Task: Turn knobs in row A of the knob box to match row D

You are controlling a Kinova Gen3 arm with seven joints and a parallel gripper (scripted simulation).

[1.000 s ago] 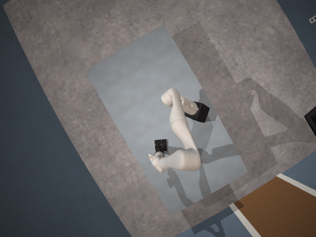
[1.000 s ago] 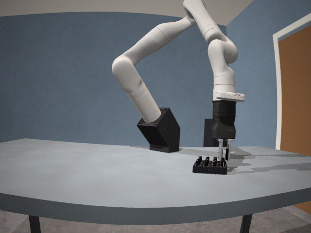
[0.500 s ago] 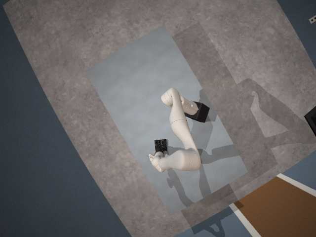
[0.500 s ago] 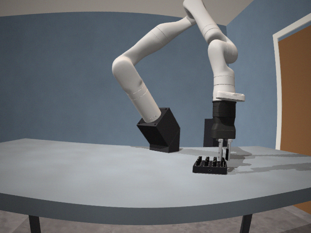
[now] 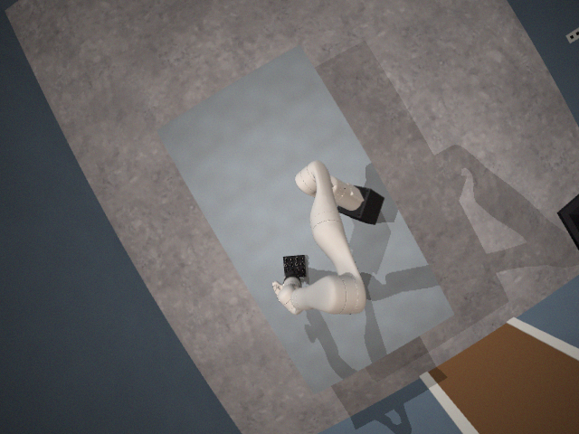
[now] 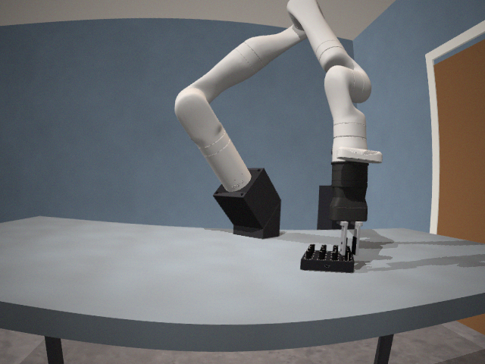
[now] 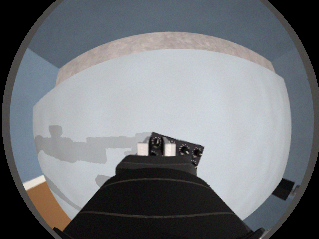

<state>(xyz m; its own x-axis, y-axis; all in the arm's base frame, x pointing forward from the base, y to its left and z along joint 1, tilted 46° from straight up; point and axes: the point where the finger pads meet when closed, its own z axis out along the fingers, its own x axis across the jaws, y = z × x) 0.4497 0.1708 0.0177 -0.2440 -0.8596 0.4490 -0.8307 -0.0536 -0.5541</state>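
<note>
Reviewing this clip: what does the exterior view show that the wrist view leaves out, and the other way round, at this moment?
Exterior only: the socket on the knob box's side and the table's legs.

Wrist only: two pale fingertips seen from above, a corner knob between them in that view.

Both: the knob box, the gripper, the tabletop and blue walls.

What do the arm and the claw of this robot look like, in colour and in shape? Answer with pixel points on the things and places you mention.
The arm [image 5: 328, 229] [image 6: 337, 94] is smooth off-white, with rounded, tube-like segments and thin dark seam lines. The claw [image 6: 351, 253] [image 7: 156, 143] has a black body with two slim, straight, pale fingers. The arm's base [image 5: 374, 207] [image 6: 270, 203] is black and angular. No cable is visible.
</note>
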